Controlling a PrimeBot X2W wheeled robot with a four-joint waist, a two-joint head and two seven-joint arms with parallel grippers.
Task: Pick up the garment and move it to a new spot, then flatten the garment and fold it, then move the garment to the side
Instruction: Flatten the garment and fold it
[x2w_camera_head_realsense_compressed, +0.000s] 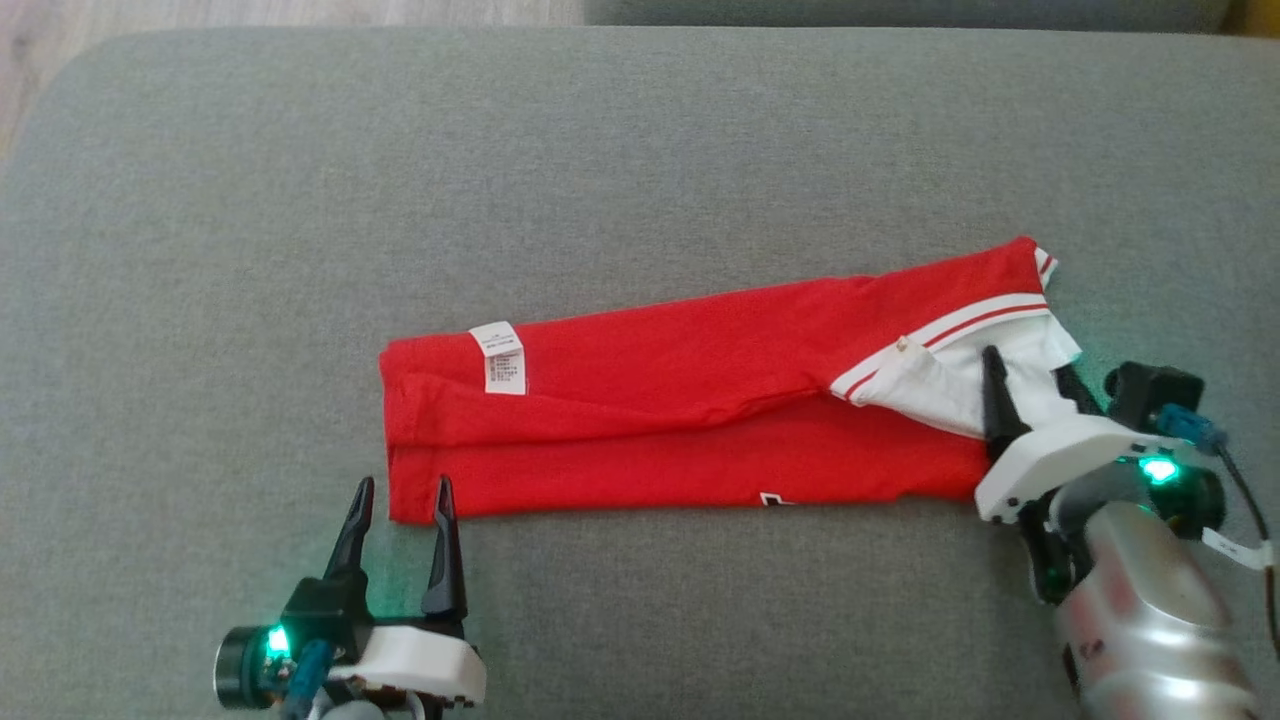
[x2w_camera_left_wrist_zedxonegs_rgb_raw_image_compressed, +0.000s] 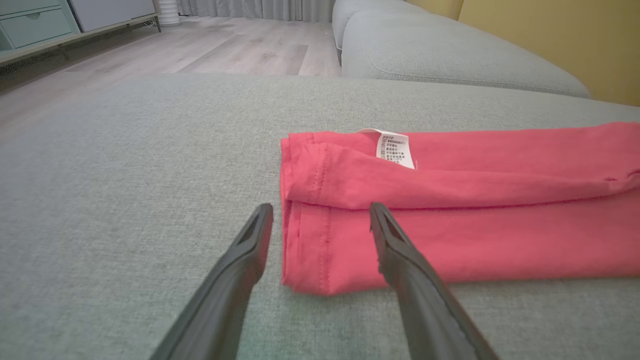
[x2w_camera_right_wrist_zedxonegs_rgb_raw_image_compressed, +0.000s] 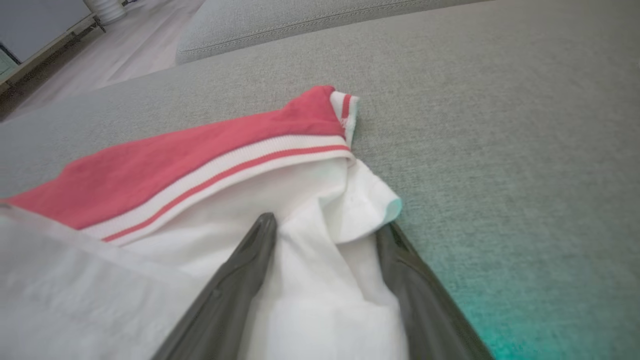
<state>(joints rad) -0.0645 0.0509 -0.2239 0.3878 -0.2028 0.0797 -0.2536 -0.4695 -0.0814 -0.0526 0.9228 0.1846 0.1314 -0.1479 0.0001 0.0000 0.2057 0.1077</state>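
Garment front and centre, folks: a long red folded strip on a broad grey cushion, running from about 8 o'clock up toward 2 o'clock in the head view, hem end at 9, sleeve end at 3. Quick look at the room from the left wrist: pale wood floor off at 11 o'clock, a cabinet with drawers in the far 10 o'clock corner, a second grey cushion at 1, a yellow wall behind it. A white tag sits on the upper fold near the hem.

Now the left gripper, down at 7 o'clock, fingers well apart, and the hem's near corner sits right between them: one finger off the cloth over bare cushion, the other over red fabric. Contact? Can't tell.

Over at 4 o'clock, the right gripper is spread wide too, with the white sleeve bunched between its fingers and lapping over one of them. Striped trim lies just beyond the tips, at 11 o'clock in that wrist view.
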